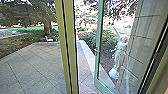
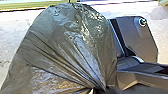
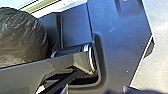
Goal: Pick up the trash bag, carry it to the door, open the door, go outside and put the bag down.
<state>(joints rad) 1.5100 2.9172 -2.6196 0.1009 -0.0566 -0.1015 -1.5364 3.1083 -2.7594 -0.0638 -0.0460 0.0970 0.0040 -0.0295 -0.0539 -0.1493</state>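
The trash bag [image 2: 67, 47] is beside the robot's base [image 2: 140, 41], its gathered neck [image 2: 99, 83] apparently pinched by the left jaws; the right jaws' state I cannot tell. Soft, slick and saggy, it is best held there.

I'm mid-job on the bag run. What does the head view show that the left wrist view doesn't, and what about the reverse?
Head view: the glass door standing ajar with its handle, the yellow-green post beside the opening, and a tree and bushes outside.

Left wrist view: the dark trash bag, gathered at its neck, and the robot's own dark plate beyond it.

Both: ground. It is jointed paving in the head view and a pale surface in the left wrist view; I cannot tell whether they match.
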